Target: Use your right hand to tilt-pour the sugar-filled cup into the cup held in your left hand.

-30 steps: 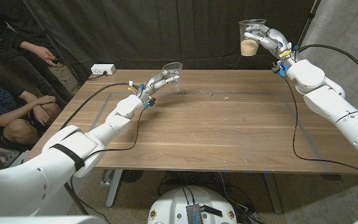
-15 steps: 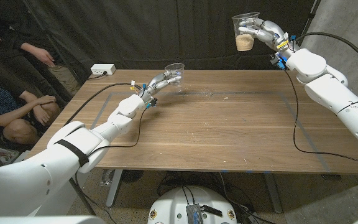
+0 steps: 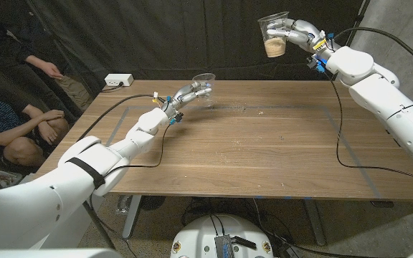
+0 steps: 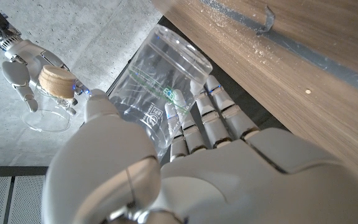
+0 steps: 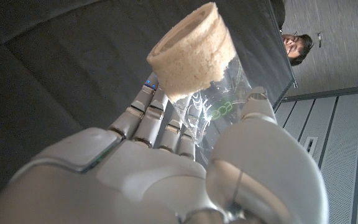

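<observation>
Clear, thin, glossy plastic for both the sugar-filled cup (image 3: 273, 35) and the empty cup (image 3: 203, 84), with pale, grainy sugar (image 5: 190, 51) packed matt in the first. Smooth brown wood with visible grain on the table (image 3: 264, 150); glossy white plastic shells and silvery metallic fingers on the right hand (image 3: 297, 34) and left hand (image 3: 186, 95). Dark, matt cloth for the backdrop (image 3: 156, 36).

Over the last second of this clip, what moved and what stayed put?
The right robot hand carried the sugar-filled cup leftward and a little higher, toward the cup held by the left robot hand; the sugar cup stays roughly upright, with no pouring yet. The left robot hand kept gripping the empty clear cup just above the table, shifting barely at all. The people at the left edge stayed as they were.
</observation>
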Robot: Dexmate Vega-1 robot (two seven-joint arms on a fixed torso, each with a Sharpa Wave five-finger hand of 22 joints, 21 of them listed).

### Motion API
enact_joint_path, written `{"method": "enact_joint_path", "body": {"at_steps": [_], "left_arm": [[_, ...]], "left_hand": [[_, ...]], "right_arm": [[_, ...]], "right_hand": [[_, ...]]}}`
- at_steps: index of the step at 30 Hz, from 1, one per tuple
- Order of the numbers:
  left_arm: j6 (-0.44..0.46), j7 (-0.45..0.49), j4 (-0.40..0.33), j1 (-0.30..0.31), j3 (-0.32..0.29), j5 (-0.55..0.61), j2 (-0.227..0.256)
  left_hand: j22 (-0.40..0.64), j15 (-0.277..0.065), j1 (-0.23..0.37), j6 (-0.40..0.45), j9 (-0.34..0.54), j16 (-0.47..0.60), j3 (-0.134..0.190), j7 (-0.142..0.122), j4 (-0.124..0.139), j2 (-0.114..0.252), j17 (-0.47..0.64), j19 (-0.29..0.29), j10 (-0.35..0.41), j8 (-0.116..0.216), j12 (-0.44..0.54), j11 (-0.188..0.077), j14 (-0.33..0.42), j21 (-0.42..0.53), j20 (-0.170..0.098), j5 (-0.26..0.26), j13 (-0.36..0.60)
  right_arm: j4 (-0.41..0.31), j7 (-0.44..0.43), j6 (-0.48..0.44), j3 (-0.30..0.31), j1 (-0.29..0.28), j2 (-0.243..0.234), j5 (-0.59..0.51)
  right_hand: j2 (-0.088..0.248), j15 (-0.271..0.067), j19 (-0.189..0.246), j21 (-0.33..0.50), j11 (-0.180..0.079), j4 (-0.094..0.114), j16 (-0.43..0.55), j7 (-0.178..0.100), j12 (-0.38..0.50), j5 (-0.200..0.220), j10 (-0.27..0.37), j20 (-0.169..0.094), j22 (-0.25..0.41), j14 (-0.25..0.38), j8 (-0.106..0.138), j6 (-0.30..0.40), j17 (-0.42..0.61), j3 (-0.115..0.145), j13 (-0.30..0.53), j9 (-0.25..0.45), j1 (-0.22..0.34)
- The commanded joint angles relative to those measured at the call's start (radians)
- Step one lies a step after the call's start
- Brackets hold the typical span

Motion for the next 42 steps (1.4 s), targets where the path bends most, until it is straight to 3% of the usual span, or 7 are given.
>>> {"method": "enact_joint_path", "body": {"at_steps": [1, 22, 42], "left_arm": [[0.001, -0.023, 0.022, -0.026, 0.02, 0.015, -0.011], [-0.037, -0.048, -0.023, -0.002, 0.015, 0.004, 0.005], [0.009, -0.033, -0.224, 0.088, -0.007, 0.004, 0.081]], "left_hand": [[0.002, -0.117, 0.005, 0.009, -0.001, -0.004, -0.005, -0.004, 0.0, 0.008, 0.005, 0.002, 0.011, 0.006, 0.011, 0.001, 0.013, 0.004, -0.003, -0.008, 0.003], [0.003, -0.118, 0.01, 0.013, -0.002, -0.01, -0.008, -0.005, 0.0, 0.015, 0.011, 0.002, 0.014, 0.009, 0.015, -0.001, 0.019, 0.006, -0.006, -0.017, 0.001], [0.003, -0.12, 0.012, 0.015, -0.003, -0.015, -0.012, -0.006, 0.001, 0.02, 0.016, 0.003, 0.017, 0.012, 0.02, -0.003, 0.026, 0.009, -0.008, -0.024, 0.001]], "right_arm": [[0.025, 0.069, -0.006, -0.041, 0.062, 0.024, -0.005], [0.043, 0.178, -0.039, -0.107, 0.132, 0.046, -0.024], [0.063, 0.295, -0.071, -0.198, 0.208, 0.072, -0.096]], "right_hand": [[0.005, -0.167, 0.004, 0.001, -0.003, 0.003, -0.006, 0.004, 0.001, -0.002, 0.006, -0.052, 0.0, 0.011, 0.003, 0.009, 0.006, 0.008, 0.005, 0.005, 0.003], [0.007, -0.168, 0.001, -0.001, -0.003, 0.006, -0.01, 0.003, -0.001, -0.004, 0.007, -0.049, -0.001, 0.013, -0.001, 0.011, 0.007, 0.01, 0.007, 0.005, -0.002], [0.009, -0.168, 0.001, -0.003, -0.004, 0.005, -0.014, 0.003, -0.005, -0.005, 0.005, -0.049, -0.002, 0.014, -0.005, 0.015, 0.009, 0.012, 0.007, 0.006, -0.003]]}}
